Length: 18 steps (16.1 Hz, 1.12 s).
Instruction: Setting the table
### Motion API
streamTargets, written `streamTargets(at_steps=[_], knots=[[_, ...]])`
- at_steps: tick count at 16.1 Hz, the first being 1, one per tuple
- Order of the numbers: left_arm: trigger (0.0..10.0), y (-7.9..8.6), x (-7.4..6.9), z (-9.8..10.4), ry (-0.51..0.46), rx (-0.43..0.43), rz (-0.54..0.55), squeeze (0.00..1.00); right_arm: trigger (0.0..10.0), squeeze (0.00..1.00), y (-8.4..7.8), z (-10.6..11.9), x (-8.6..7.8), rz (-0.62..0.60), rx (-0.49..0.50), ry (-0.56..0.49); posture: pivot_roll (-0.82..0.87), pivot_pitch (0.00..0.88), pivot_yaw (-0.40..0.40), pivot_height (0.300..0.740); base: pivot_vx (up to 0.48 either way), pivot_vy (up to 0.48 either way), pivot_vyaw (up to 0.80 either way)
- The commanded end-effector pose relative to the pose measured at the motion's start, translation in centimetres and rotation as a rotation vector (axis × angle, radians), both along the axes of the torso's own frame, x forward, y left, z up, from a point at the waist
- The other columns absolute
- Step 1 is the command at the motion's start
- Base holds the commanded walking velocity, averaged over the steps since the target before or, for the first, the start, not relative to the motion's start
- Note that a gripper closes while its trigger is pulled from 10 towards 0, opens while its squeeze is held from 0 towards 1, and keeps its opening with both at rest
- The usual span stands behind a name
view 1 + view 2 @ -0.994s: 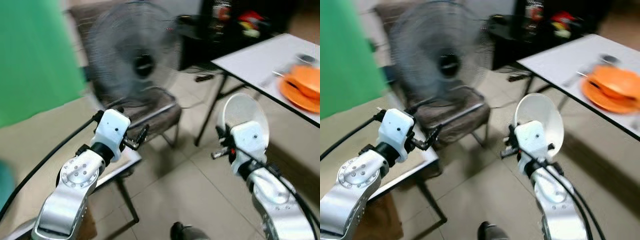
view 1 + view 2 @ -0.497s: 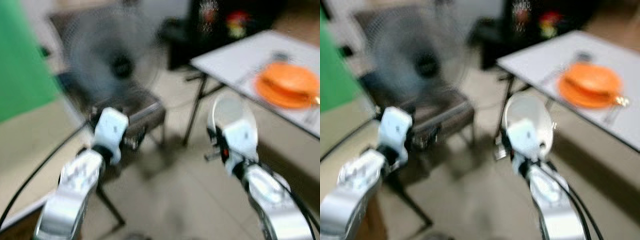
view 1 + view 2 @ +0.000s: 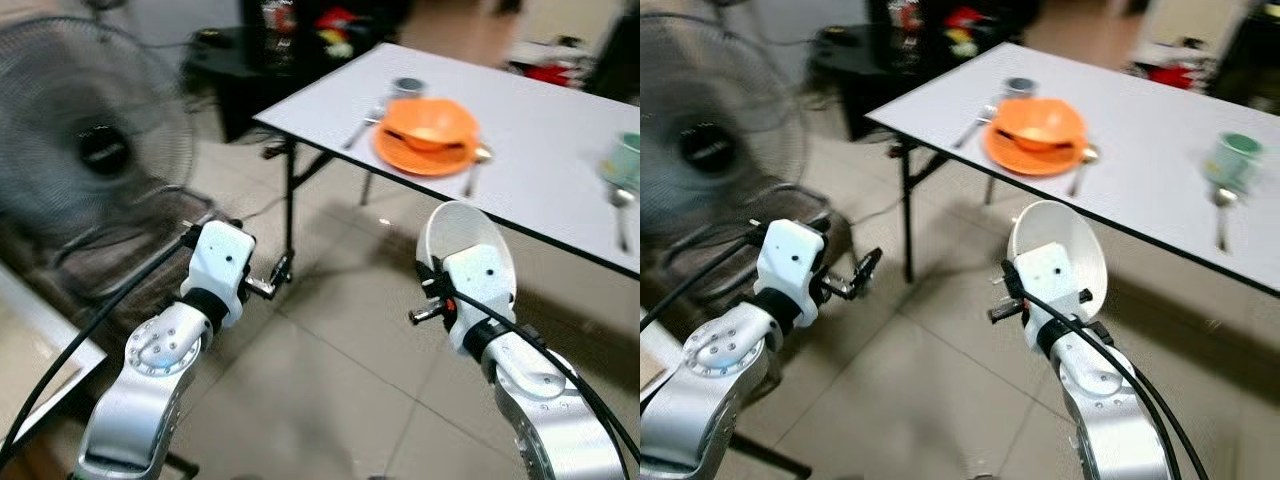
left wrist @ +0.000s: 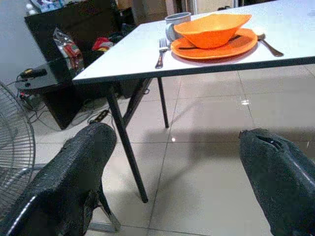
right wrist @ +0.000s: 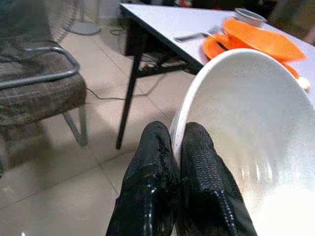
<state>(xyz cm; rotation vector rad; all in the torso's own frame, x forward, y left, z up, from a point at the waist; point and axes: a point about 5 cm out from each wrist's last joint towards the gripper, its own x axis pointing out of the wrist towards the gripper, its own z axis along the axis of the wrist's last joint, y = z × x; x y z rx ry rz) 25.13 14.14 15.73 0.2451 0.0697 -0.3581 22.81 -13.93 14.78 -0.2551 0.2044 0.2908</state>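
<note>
Transit step: right end effector (image 5: 172,167) clamped on white bowl (image 5: 246,137) rim; left end effector (image 4: 172,167) open, empty. Next: approach tabletop (image 3: 540,150), place bowl.

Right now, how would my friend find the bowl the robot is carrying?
Start at the long white table with the orange bowl on an orange plate. In front of it, over the tiled floor, the right gripper pinches the rim of a white bowl. It is white, tilted on edge and off the table.
</note>
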Motion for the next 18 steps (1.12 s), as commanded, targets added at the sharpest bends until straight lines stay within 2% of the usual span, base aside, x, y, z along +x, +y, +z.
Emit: streamTargets(at_steps=[1, 3, 6, 9, 12, 16, 18], knots=[[10.0, 0.29, 0.27, 0.3, -0.02, 0.002, 0.025, 0.0, 10.0, 0.0, -0.02, 0.99, 0.2, -0.006, -0.003, -0.044, 0.07, 0.0, 0.003, 0.74, 0.0, 0.0, -0.78], [10.0, -0.15, 0.27, 0.48, -0.019, -0.026, 0.003, 0.0, 10.0, 0.0, -0.37, 1.16, 0.21, -0.018, -0.018, -0.046, 0.07, 0.0, -0.004, 0.74, 0.0, 0.0, -0.78], [10.0, 0.2, -0.23, 0.19, -0.006, -0.059, 0.004, 0.0, 10.0, 0.0, -0.24, 1.24, 0.26, 0.0, -0.051, -0.054, 0.07, 0.0, -0.022, 0.74, 0.0, 0.0, -0.78], [10.0, 0.07, -0.17, 0.3, -0.006, -0.063, -0.006, 0.0, 10.0, 0.0, -0.36, 1.85, 1.0, 0.012, -0.061, -0.072, 0.07, 0.0, -0.018, 0.74, 0.257, 0.0, -0.78], [10.0, 0.21, -0.38, 0.13, -0.002, -0.053, -0.013, 0.0, 10.0, 0.0, -0.1, 1.62, 0.84, 0.014, -0.052, -0.064, 0.08, 0.0, -0.033, 0.74, 0.259, 0.0, -0.78], [10.0, -0.41, -0.09, 0.33, -0.002, -0.055, -0.05, 0.0, 10.0, 0.0, -0.15, 1.87, 0.97, 0.002, -0.047, -0.066, 0.07, 0.0, -0.012, 0.74, 0.259, 0.0, -0.78], [10.0, -0.19, -0.19, 0.05, 0.006, -0.051, -0.056, 0.0, 10.0, 0.0, 0.0, 1.52, 0.57, -0.011, -0.045, -0.055, 0.06, 0.0, -0.005, 0.74, 0.259, 0.0, -0.78]])
